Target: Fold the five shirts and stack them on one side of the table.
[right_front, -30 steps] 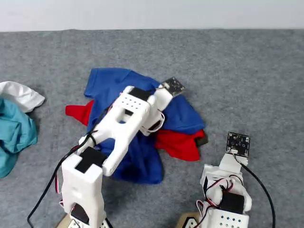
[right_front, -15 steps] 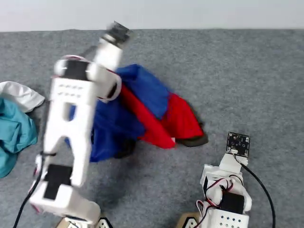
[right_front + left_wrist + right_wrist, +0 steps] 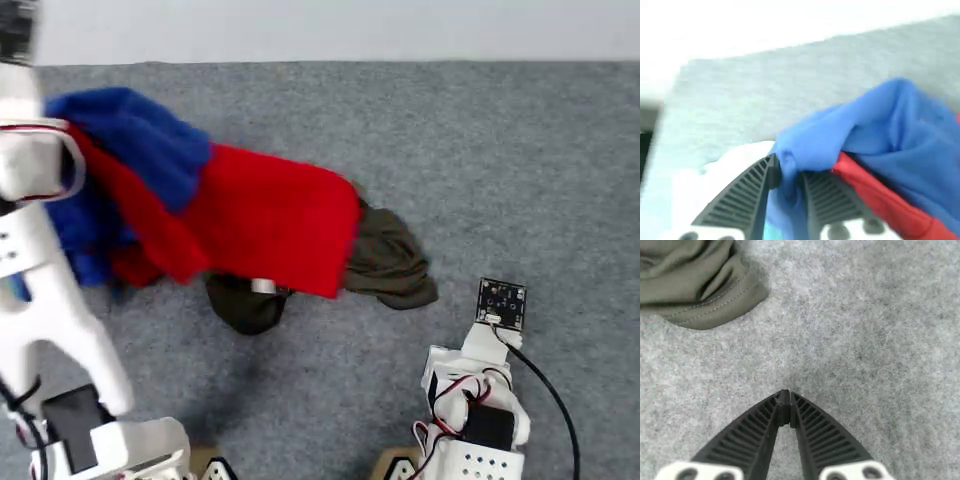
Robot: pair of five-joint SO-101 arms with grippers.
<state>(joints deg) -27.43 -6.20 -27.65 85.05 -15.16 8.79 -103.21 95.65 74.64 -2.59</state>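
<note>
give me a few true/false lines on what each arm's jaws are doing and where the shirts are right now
1. The left jaws are shut on the blue shirt. True.
2. The right jaws hold the olive shirt. False: they are shut on nothing, over the bare grey table, and the olive shirt lies apart from them.
3. In the high view, the red shirt covers part of the olive shirt. True.
4. The red shirt sits neatly folded on a stack. False: it is spread loose, tangled with the blue shirt.
</note>
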